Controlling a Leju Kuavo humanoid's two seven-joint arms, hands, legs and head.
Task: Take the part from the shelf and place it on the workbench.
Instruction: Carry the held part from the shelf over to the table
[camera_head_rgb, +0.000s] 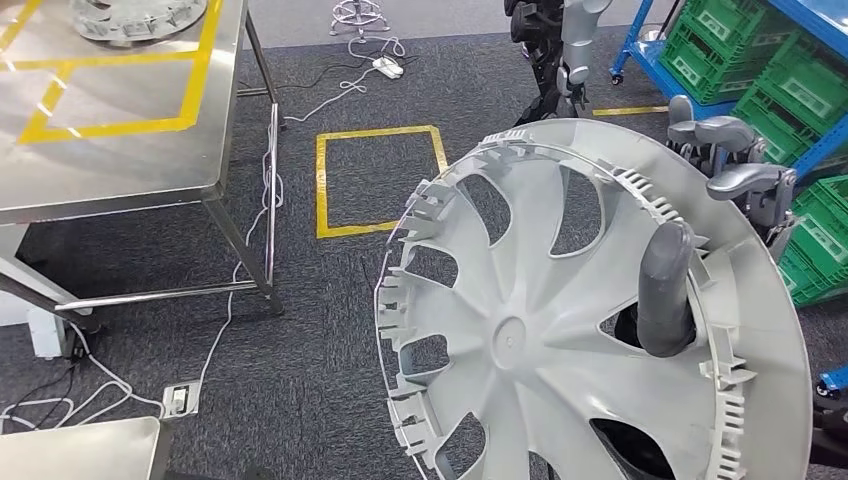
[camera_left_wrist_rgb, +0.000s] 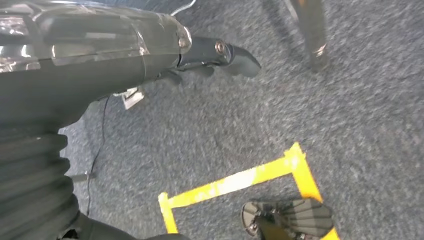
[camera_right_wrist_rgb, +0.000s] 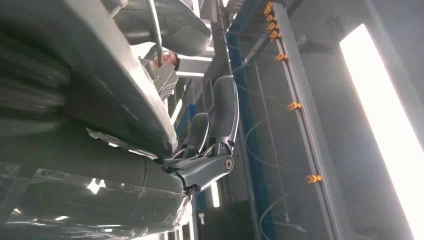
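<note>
The wheel cover (camera_head_rgb: 560, 330) filled the lower right of the head view, its lower edge cut off by the frame. It hid most of the right hand (camera_head_rgb: 700, 240): the thumb poked through one opening, fingers hooked over the rim, so that hand gripped it, held tilted above the carpet (camera_head_rgb: 300, 330). Green crates (camera_head_rgb: 740, 50) sat in the blue shelf (camera_head_rgb: 800, 20); contents hard to make out. A second cover (camera_head_rgb: 130, 15) lay on the steel workbench (camera_head_rgb: 110, 150), partly cropped. Left hand (camera_left_wrist_rgb: 215, 55) hung over the floor, holding nothing; how far its fingers were spread could not be judged.
</note>
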